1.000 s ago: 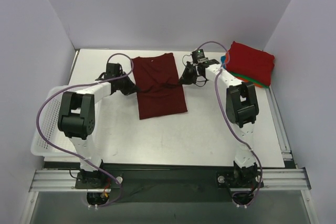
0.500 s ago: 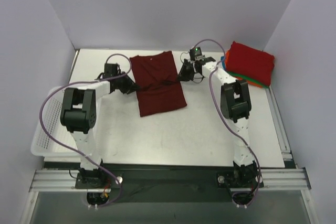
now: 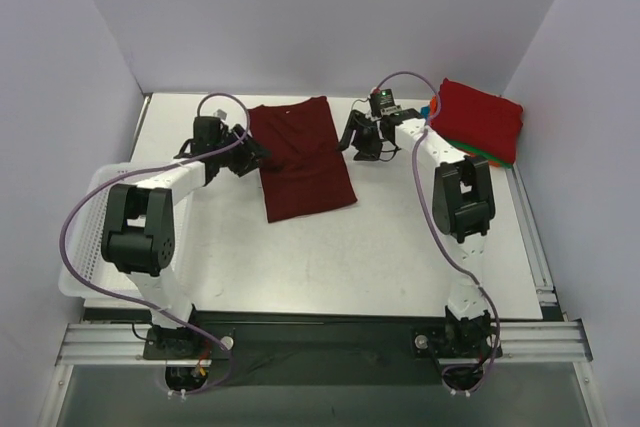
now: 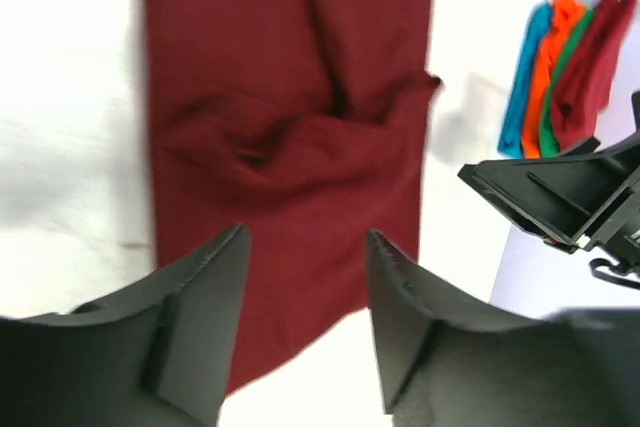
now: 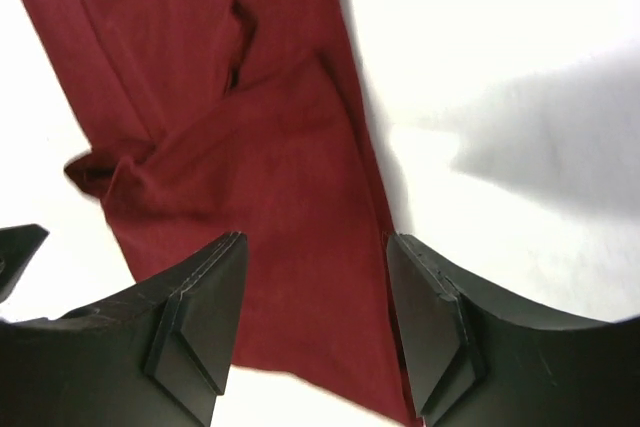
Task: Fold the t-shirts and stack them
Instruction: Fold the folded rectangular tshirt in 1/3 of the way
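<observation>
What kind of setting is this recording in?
Probably a lab robot cell, not a home: plain walls box in a white table, a metal rail runs along its near edge, and a folded shirt stack sits in one corner.

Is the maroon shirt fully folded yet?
Partly folded: the maroon shirt lies as a long strip, sides turned in, not yet a small rectangle.
</observation>
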Robot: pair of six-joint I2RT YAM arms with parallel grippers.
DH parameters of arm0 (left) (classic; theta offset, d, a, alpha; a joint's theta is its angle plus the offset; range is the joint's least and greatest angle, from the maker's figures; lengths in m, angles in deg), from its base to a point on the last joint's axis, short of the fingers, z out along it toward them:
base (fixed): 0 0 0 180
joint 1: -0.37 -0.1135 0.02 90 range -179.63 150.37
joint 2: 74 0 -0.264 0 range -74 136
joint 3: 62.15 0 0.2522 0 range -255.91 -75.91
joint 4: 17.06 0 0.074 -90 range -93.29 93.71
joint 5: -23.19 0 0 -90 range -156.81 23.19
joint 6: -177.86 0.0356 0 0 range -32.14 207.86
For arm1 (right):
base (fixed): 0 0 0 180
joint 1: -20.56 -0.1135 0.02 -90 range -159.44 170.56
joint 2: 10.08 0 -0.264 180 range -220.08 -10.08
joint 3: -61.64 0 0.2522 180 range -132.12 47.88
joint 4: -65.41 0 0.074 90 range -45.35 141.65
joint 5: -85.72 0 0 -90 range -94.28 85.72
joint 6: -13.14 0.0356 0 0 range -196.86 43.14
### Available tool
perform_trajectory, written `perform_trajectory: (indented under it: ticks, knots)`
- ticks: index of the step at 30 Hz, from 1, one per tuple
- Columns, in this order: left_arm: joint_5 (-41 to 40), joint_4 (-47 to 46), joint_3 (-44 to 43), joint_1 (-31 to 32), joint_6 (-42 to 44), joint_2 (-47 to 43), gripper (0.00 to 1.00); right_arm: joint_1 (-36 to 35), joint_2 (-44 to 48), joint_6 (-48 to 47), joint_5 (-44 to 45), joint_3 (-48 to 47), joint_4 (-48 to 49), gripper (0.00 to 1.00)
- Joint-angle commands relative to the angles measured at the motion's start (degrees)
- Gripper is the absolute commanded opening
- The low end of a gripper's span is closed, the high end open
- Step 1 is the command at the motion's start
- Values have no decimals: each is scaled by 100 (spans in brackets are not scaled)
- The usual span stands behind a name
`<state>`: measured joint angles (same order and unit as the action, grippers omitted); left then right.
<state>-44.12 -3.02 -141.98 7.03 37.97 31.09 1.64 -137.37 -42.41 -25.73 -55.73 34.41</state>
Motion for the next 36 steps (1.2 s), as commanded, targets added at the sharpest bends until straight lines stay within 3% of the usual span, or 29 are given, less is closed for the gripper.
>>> perform_trajectory:
  ticks: [1, 2, 6, 16, 25, 36]
  knots:
    - [-266, -36, 172, 458, 190, -508, 58, -156, 880, -238, 255, 507, -52, 57]
    - [-318, -36, 260, 546, 147, -517, 48, -208, 1037, -246, 290, 648, 0, 57]
    - [-582, -150, 515, 1030, 85, -526, 31, -507, 1320, -238, 492, 1378, 246, 56]
    - [-1021, -247, 1226, 1453, 5, -69, 11, -640, 1206, -62, 405, 2573, 852, 51]
    - [-1241, -151, 1948, 1742, 154, -428, 8, -604, 1645, 228, 335, 3918, 1380, 49]
    - [-1514, 184, 2966, 2603, 129, -1394, 8, -701, 3050, 702, 326, 6009, 2136, 47]
